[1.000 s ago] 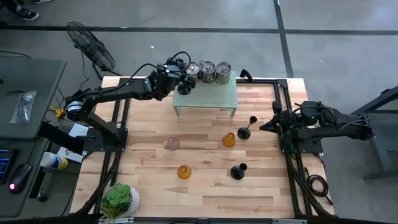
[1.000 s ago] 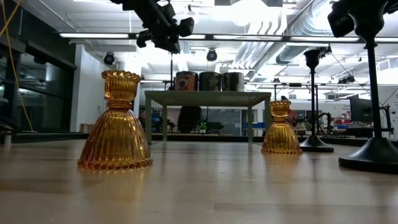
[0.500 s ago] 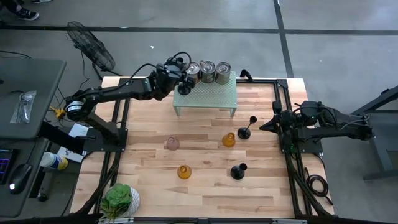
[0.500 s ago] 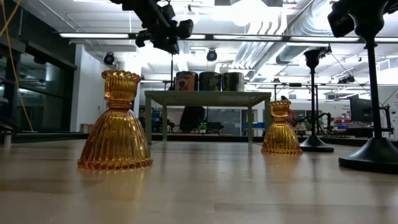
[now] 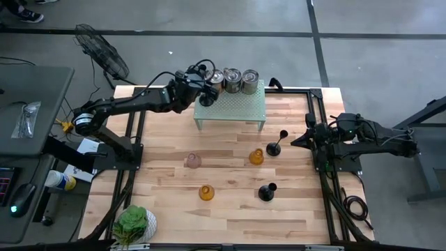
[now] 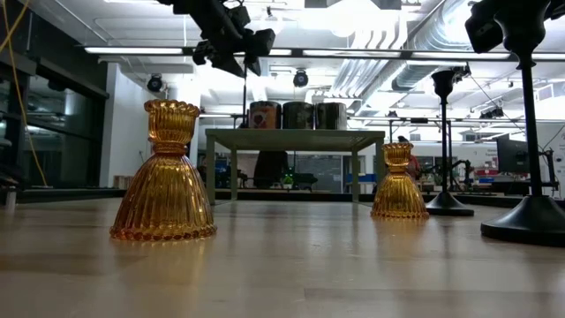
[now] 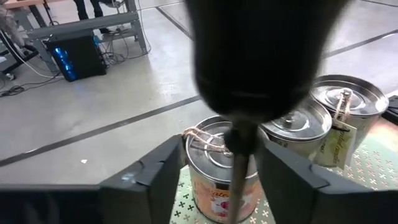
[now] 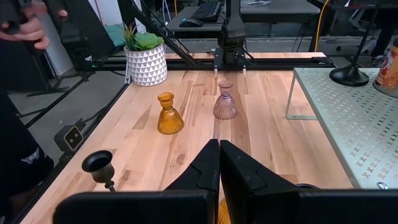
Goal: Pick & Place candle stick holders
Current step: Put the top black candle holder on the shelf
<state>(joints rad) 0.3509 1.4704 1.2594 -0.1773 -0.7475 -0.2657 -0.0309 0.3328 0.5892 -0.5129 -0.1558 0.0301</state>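
Wood table [image 5: 230,216]: green perforated stand [image 5: 231,106], potted plant [image 5: 134,224], pink holder [image 5: 192,161], 2 amber, 3 black.

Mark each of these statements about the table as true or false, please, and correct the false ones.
1. Three tins stand on the green stand. True.
2. The right gripper holds an amber holder. False: it is shut on nothing and waits at the table's right edge.
3. The pink holder stands on the wooden table, not on the stand. True.
4. Both amber holders lie on their sides. False: both stand upright.
5. The thin stem of a black holder is between the open fingers of the left gripper, by the tins. True.
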